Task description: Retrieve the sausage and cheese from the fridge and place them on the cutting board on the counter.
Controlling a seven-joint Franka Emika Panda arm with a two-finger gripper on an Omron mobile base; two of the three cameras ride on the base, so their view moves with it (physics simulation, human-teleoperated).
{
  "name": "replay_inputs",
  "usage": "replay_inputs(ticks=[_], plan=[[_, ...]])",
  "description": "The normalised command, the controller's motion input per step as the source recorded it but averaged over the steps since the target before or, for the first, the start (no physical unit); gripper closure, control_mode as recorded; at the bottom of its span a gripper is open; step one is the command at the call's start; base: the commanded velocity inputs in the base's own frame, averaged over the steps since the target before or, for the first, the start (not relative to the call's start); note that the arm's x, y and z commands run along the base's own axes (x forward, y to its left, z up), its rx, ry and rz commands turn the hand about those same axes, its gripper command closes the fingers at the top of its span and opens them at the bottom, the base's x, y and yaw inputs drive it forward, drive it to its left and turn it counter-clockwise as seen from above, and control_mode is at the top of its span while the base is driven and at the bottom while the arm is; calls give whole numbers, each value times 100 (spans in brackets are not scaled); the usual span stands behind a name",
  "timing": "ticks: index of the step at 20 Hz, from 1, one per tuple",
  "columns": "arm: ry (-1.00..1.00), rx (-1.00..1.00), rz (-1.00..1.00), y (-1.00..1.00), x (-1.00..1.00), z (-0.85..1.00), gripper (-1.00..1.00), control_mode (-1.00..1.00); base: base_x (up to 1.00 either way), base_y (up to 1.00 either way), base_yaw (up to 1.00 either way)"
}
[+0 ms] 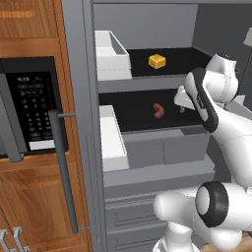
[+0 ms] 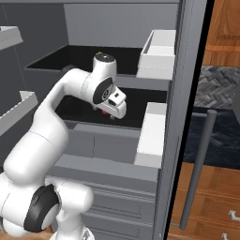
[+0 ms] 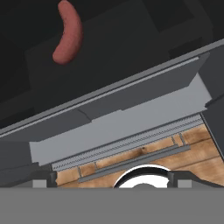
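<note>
The fridge (image 1: 88, 98) stands open. On its upper black shelf sits the yellow-orange cheese (image 1: 157, 61). The curved reddish-brown sausage (image 1: 157, 110) lies on the shelf below and appears at the upper left of the hand view (image 3: 68, 33). My gripper (image 1: 181, 107) hovers just right of the sausage at the shelf's front, apart from it. Its tips (image 3: 114, 180) stand wide apart at the bottom of the hand view, open, with nothing between them. In the right base view my hand (image 2: 112, 103) reaches into the lower shelf. The cutting board is out of view.
White door bins (image 1: 112, 54) (image 1: 112, 140) hang on the left door, others (image 2: 158, 49) on the right. The black-panelled microwave (image 1: 29, 108) sits left of the fridge's bar handle (image 1: 61, 167). Grey drawers (image 1: 162, 147) lie under the shelf. The dark counter (image 2: 220, 140) shows past the right door.
</note>
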Motion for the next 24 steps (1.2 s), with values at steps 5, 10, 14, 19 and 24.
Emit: replay_inputs(ticks=[5,10,14,19,24], plan=[[-13,-11,4,47,-7,-21,-100,-100,0,0,0],[-21,-15,7,40,5,0,-100,-100,0,0,0],[-6,-9,5,10,39,3,-100,-100,0,0,0],[-7,-8,1,0,9,0,-100,-100,0,0,0],[-9,0,0,0,35,0,-100,-100,0,0,0]])
